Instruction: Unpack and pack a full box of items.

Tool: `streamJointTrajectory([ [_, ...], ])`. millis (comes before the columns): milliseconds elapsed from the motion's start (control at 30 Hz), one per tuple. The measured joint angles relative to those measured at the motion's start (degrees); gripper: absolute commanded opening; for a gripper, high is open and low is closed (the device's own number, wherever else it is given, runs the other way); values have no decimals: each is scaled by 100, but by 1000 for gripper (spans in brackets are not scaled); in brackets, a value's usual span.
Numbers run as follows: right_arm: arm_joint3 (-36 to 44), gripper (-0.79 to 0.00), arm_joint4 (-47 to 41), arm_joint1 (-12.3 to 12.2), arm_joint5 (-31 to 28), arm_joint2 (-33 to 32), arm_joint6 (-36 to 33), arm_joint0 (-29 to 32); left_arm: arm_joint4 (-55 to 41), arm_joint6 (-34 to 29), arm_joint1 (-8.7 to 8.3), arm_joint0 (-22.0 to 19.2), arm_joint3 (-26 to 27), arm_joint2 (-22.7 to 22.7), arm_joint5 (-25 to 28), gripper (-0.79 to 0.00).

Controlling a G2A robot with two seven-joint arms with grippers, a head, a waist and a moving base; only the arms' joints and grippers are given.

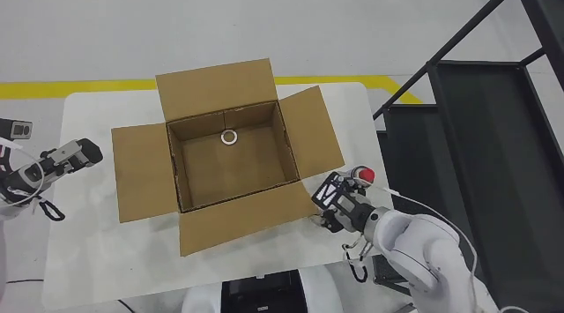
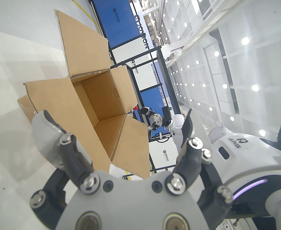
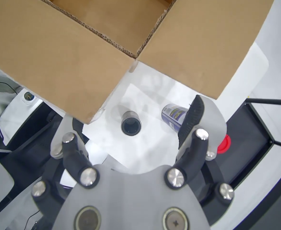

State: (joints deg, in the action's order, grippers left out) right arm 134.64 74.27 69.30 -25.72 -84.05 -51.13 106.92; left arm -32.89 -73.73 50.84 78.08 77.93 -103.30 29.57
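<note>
Glossy white arms (image 1: 423, 242), grey wrist plates (image 3: 131, 192), black-padded fingers (image 3: 194, 118), silver screws (image 3: 176, 175).

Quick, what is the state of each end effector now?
Left end effector: open, empty.
Right end effector: open, holding nothing.

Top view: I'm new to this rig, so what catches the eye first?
The open cardboard box at the middle of the table, flaps spread, holding one white tape roll near its far wall. By its near right corner the open right gripper sits beside a red-capped can.
</note>
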Motion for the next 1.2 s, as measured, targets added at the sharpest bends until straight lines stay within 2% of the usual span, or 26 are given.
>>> streamJointTrajectory([
  [267,1,0,-812,-45,-534,75,335,-522,0,0,0,0,0,0,0,0],
  [400,1,0,-1035,-72,-668,156,195,-823,0,0,0,0,0,0,0,0],
  [533,1,0,-1158,-87,-565,340,-97,-1141,0,0,0,0,0,0,0,0],
  [733,-128,0,-1395,-51,41,1045,-863,-1886,0,0,0,0,0,0,0,0],
  [967,-1569,0,-1805,182,805,2411,-1404,-3716,0,0,0,0,0,0,0,0],
  [1200,-3148,0,-2287,548,1460,3602,-1306,-5243,0,0,0,0,0,0,0,0],
])
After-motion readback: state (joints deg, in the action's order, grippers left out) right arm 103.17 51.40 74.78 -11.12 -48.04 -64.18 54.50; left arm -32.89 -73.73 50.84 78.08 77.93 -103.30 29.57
